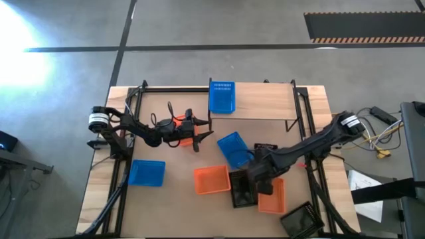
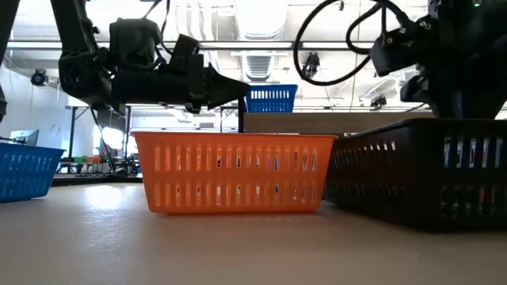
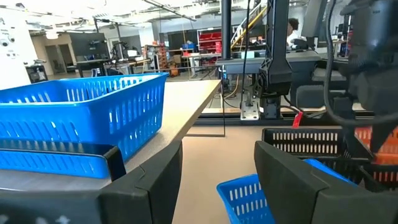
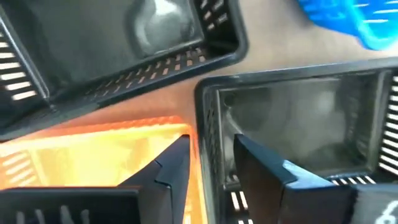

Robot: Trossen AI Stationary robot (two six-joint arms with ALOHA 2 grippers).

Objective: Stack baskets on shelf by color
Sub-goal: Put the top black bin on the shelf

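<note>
Right gripper (image 4: pixel 208 165) at lower right of centre: fingers straddle the slotted wall of a black plastic basket (image 4: pixel 298 118), not clenched. Left gripper (image 1: pixel 199 133) released, holding nothing. Blue perforated basket (image 1: pixel 222 96) sits on the light-wood shelf (image 1: pixel 265 99), upper centre.

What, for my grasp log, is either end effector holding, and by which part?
Left end effector: nothing. Right end effector straddles the side wall of the black perforated plastic basket; a firm grip cannot be told.
</note>
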